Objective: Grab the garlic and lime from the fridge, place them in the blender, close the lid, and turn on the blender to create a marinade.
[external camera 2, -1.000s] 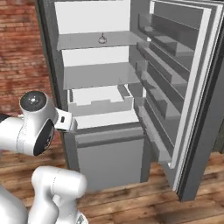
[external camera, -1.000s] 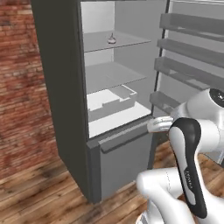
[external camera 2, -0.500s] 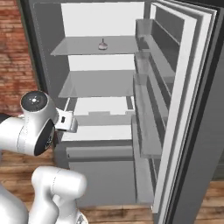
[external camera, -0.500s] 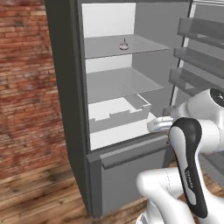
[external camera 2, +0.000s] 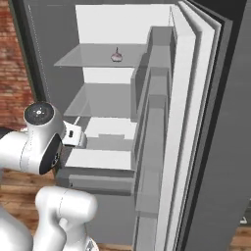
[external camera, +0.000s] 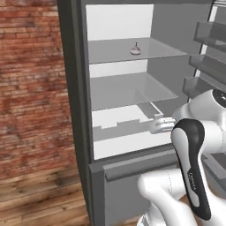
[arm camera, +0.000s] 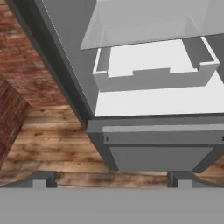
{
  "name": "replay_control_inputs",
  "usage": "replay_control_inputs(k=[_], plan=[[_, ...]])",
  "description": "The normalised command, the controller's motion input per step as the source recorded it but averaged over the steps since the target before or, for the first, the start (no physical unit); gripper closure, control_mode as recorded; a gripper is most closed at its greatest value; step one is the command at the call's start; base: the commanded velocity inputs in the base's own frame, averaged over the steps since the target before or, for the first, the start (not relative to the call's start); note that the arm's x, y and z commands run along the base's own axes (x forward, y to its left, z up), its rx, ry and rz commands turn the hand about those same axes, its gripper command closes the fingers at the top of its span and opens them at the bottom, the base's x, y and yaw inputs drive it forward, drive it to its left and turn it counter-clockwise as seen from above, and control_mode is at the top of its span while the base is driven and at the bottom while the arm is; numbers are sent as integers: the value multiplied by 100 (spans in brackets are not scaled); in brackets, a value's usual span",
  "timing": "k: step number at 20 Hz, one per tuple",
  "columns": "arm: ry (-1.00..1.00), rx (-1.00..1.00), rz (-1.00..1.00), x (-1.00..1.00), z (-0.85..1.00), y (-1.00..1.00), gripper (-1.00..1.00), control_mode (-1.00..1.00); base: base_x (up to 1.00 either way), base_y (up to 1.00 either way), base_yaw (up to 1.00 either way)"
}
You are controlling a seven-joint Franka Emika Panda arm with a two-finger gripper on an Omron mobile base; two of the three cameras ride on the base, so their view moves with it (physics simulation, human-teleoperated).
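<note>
- The fridge [external camera: 75, 110] stood with its door [external camera 2: 196, 127] swung wide to the right, its pale interior and flat shelves in plain sight.
- The garlic [external camera: 135, 49] sat upright on the upper shelf [external camera: 132, 52], toward the front edge, its short dark stem pointing straight up; the right base view showed the garlic [external camera 2: 116, 56] at the same spot, well apart from the arm.
- Its long axis ran vertically, the rounded bulb resting on the shelf and the stem on top.
- Below it lay a second, bare shelf [external camera: 128, 90], and under that a white open tray [arm camera: 153, 70] with low walls and a notch in its near wall.
- A closed dark grey lower drawer [arm camera: 162, 140] sat under the fridge's open compartment, above the wooden floor [arm camera: 48, 144].
- A red brick wall [external camera: 31, 79] ran to the left of the fridge.
- The gripper [arm camera: 109, 179] hung in front of the fridge at about the height of the tray, aimed down at the drawer front; its two dark fingertips [arm camera: 40, 179] stood wide apart, holding nothing.
- Small light lettering ran down the arm's black forearm cover [external camera: 194, 172], too fine to read.
</note>
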Motion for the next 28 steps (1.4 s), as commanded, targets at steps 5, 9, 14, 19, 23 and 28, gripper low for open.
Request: replay_control_inputs(k=[5,9,14,19,23,28], plan=[[0,0,0,0,0,0,-100,100,52,-13,19],[0,0,0,0,0,0,-100,100,36,-2,11],[0,0,-2,11,2,0,-100,-100,14,0,0],[-10,0,-11,69,82,-1,-100,-100,0,0,0],[-13,0,-18,46,99,-13,-100,-100,0,0,0],[-24,0,-21,21,80,-22,-100,-100,0,0,0]])
